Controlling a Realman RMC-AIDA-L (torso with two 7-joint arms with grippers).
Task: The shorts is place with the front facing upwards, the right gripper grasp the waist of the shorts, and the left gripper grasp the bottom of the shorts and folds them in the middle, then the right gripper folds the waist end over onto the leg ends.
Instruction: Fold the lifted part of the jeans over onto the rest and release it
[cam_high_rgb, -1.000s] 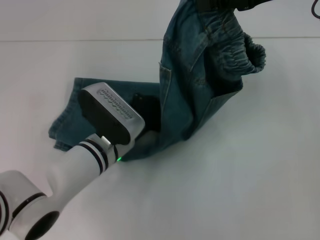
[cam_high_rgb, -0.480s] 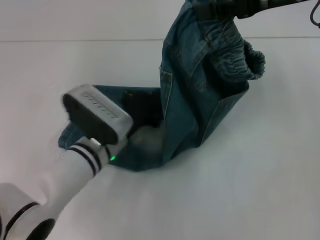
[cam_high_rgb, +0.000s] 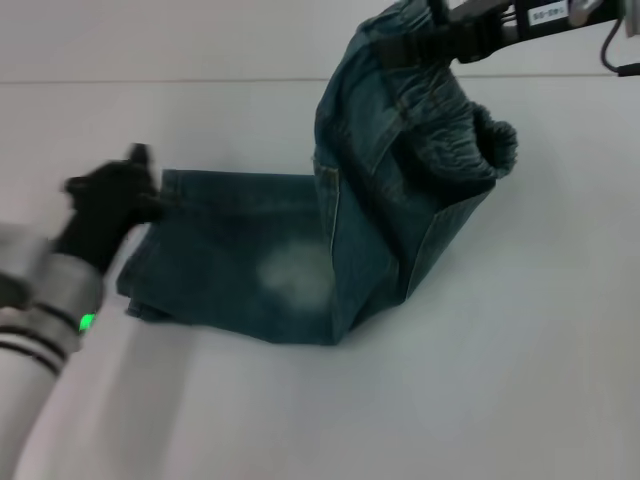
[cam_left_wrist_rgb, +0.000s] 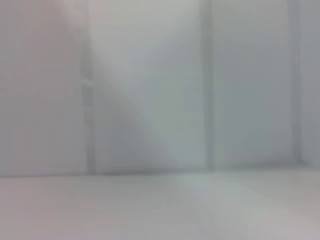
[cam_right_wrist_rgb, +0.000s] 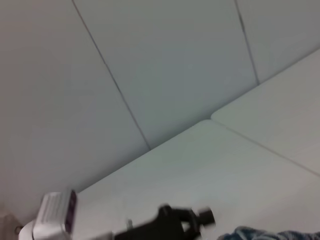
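Observation:
The blue denim shorts (cam_high_rgb: 250, 265) lie folded lengthwise on the white table (cam_high_rgb: 480, 380), leg ends at the left. Their elastic waist (cam_high_rgb: 455, 120) is lifted high at the back right and curls over, with my right gripper (cam_high_rgb: 440, 40) shut on it. A strip of that denim (cam_right_wrist_rgb: 265, 234) shows in the right wrist view. My left gripper (cam_high_rgb: 140, 185) is shut, blurred, just off the leg ends at the left and holding nothing. The left wrist view shows only wall and table.
A table seam (cam_high_rgb: 150, 80) runs along the back. Bare tabletop (cam_high_rgb: 330, 420) stretches in front of the shorts and to their right. A cable (cam_high_rgb: 620, 50) hangs by the right arm.
The left gripper has pulled back to the left off the shorts, uncovering the flat leg part. The right gripper has carried the lifted waist slightly leftward and lower.

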